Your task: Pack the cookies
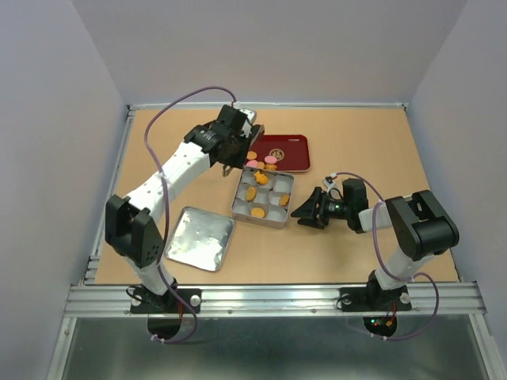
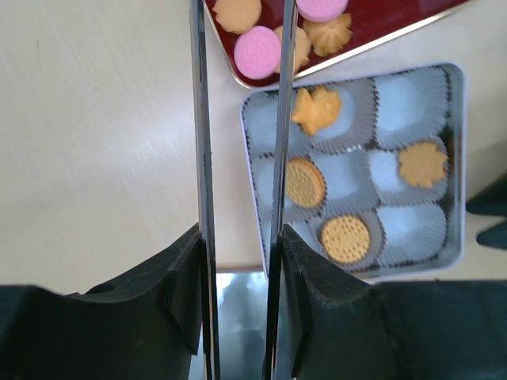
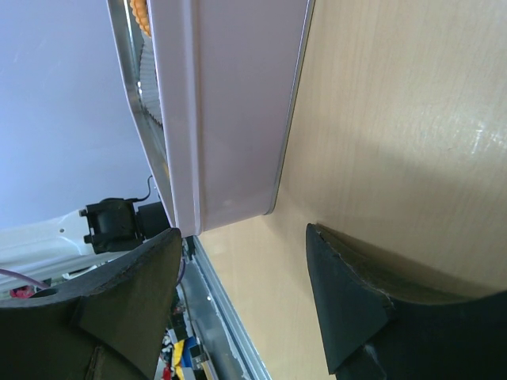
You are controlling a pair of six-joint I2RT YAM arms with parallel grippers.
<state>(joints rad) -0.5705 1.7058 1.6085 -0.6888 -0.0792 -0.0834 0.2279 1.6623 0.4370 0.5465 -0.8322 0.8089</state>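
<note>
The cookies lie in two places. Several orange, pink and yellow ones sit on the dark red tray. Several orange ones sit in paper cups in the silver tin, which also shows in the left wrist view. My left gripper is shut on thin metal tongs. It hovers over the tray's near left corner. The tong tips run out of the frame's top. My right gripper is open and empty beside the tin's right wall.
The tin's silver lid lies flat on the table, left of the tin and near the left arm. A raised rim runs round the tabletop, with a metal rail along the near edge.
</note>
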